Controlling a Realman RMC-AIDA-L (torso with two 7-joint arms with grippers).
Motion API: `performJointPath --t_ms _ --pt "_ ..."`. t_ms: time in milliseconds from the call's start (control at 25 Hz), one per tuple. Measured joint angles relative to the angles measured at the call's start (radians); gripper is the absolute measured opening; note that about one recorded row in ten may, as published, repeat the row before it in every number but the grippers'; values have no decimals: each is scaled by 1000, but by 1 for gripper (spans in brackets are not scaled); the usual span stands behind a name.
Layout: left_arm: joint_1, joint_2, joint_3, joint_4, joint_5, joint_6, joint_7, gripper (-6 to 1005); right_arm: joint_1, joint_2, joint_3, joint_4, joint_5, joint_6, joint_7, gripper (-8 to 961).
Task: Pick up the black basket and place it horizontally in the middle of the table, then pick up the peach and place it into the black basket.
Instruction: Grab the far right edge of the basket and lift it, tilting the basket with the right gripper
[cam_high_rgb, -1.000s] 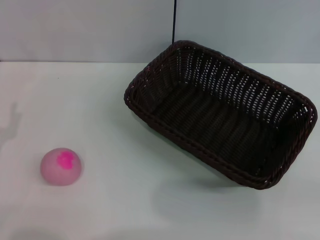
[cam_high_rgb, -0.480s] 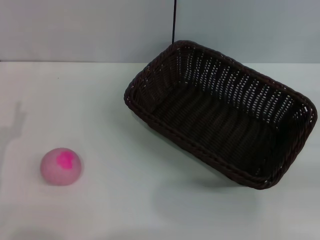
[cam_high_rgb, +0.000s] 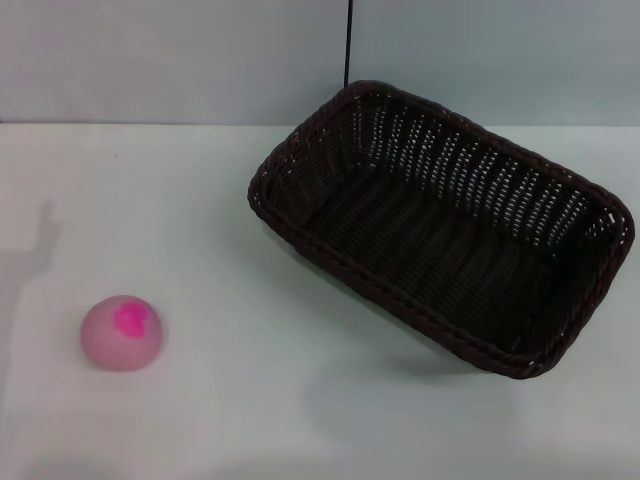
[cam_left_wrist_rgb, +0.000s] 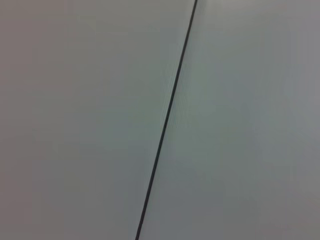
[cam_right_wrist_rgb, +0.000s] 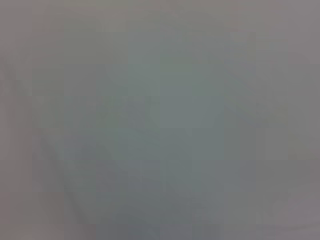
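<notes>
Two task items on the white surface (cam_high_rgb: 250, 400), no gripper anywhere in the head view. The black basket (cam_high_rgb: 440, 225) sits on the right half toward the far edge, open side up, skewed: long axis runs diagonally from far-centre to near-right, so not squared with the surface edges. Dark woven walls slope outward, braided rim all round, inside holds nothing. One corner reaches the far edge of the surface below a thin dark vertical seam (cam_high_rgb: 349, 42) in the grey back wall (cam_high_rgb: 160, 60).

The peach (cam_high_rgb: 123, 333) is on the near left, well apart from the basket, resting on the surface, magenta blotch turned up and toward the camera. Faint grey shadow (cam_high_rgb: 42, 235) falls on the surface at far left, beyond the peach; what casts it is outside the view.

Left wrist view: only plain grey wall (cam_left_wrist_rgb: 80, 120) with a thin dark seam (cam_left_wrist_rgb: 167, 117) running slanted across it; no fingers, no task item. Right wrist view: uniform grey blur, nothing to pick out. Left gripper and right gripper both out of sight, so cannot tell whether either is wide or narrow. Neither basket nor peach is touched by anything.
</notes>
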Motion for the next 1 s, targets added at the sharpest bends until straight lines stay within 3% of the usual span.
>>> performJointPath --t_ms 40,160,360,440,480,640,1000 --pt "0 0 8 0 0 -9 0 805 57 -27 -6 -65 -110 -72 85 506" --pt "0 -1 12 0 0 -12 0 805 157 -62 -21 -124 -289 -172 161 573" --pt "6 -1 37 -2 0 -16 0 805 251 -82 -92 -132 -445 -246 200 672" --pt "8 -2 48 -2 0 -16 0 805 277 -80 -223 -132 -496 -245 251 707" --pt "8 -2 48 -2 0 -16 0 805 277 -80 -223 -132 -496 -245 251 725" --pt "8 -2 61 -4 0 -16 0 804 285 -60 -379 -125 -510 -193 285 736" --pt "9 -2 61 -19 0 -10 0 804 287 -52 -493 -68 -551 -151 282 715"
